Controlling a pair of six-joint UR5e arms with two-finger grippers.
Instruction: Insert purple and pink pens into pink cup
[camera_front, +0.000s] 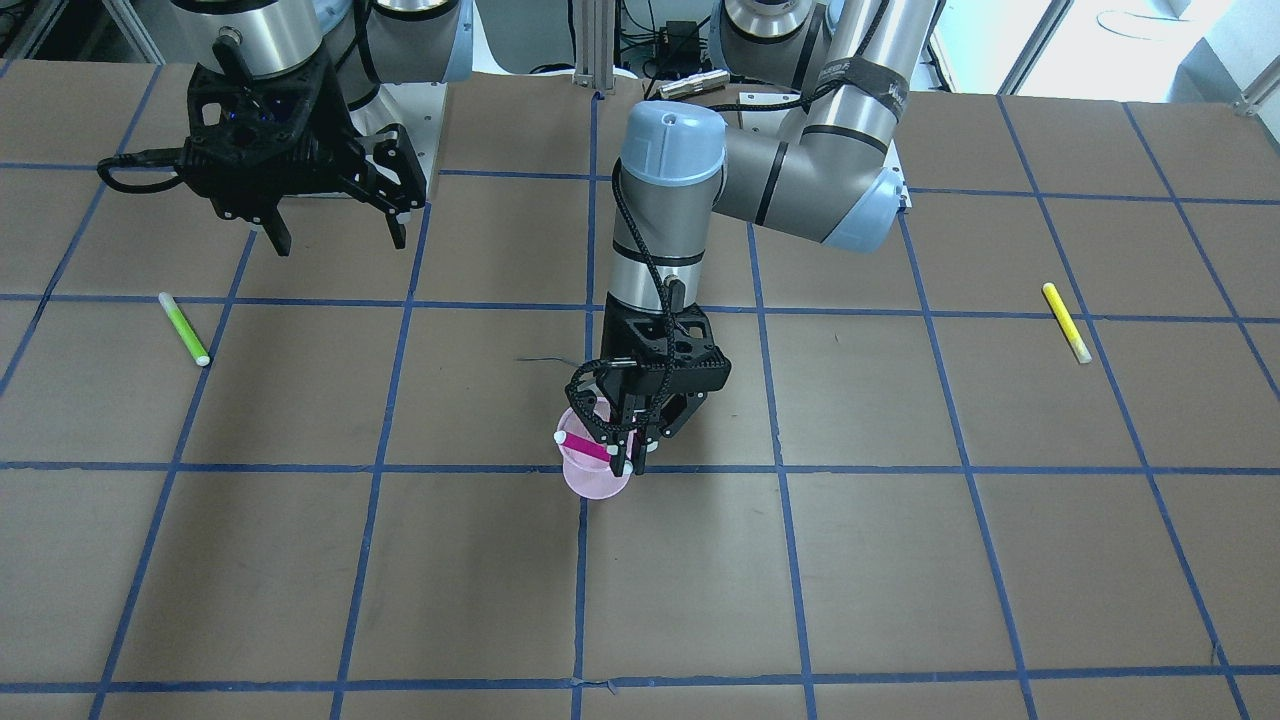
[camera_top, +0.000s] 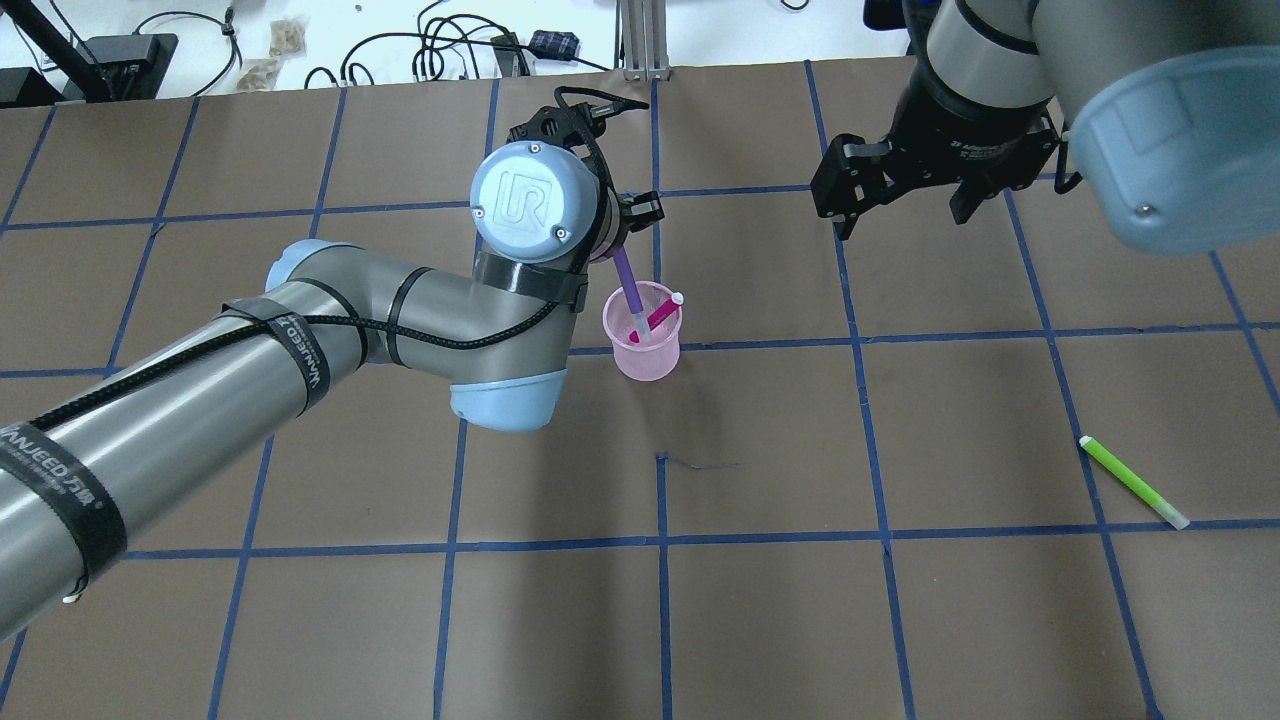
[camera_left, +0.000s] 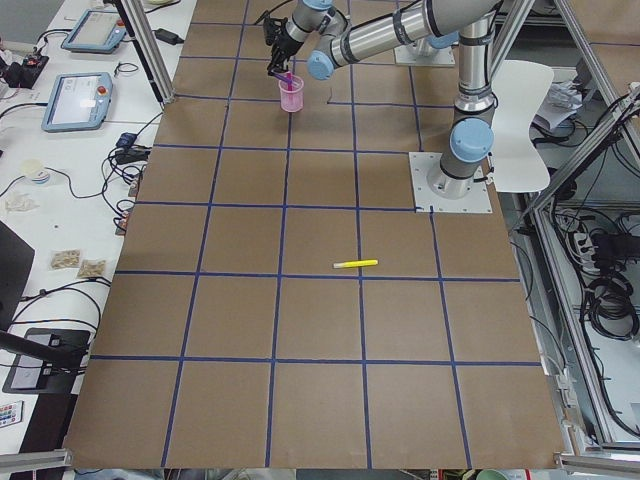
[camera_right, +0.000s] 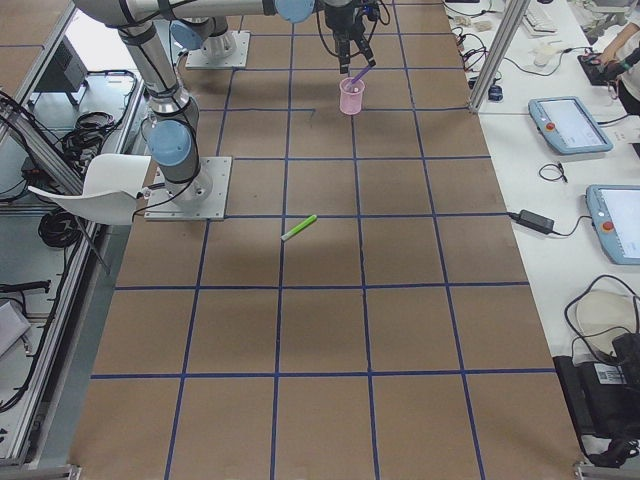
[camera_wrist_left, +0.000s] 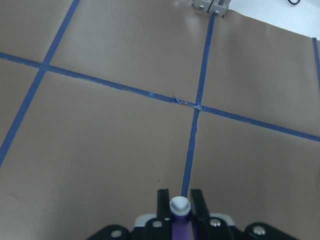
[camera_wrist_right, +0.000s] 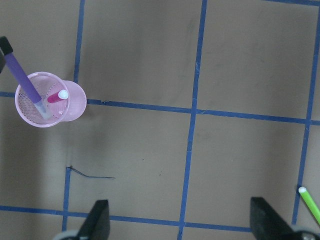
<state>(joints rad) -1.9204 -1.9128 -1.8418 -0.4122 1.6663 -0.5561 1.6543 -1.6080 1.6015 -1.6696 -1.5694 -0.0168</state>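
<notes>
The pink mesh cup (camera_top: 645, 350) stands upright near the table's middle. It also shows in the right wrist view (camera_wrist_right: 70, 102). A pink pen (camera_top: 662, 312) leans inside it, white cap up. My left gripper (camera_top: 615, 235) is shut on the upper end of a purple pen (camera_top: 628, 280). The pen is tilted, and its lower end is inside the cup (camera_wrist_right: 42, 100). The left wrist view shows the purple pen's white end (camera_wrist_left: 179, 205) between the shut fingers. My right gripper (camera_top: 900, 215) is open and empty, hovering apart from the cup.
A green pen (camera_top: 1132, 482) lies on the table on my right side. A yellow pen (camera_front: 1066, 322) lies on my left side. Blue tape lines grid the brown table surface (camera_top: 760, 600).
</notes>
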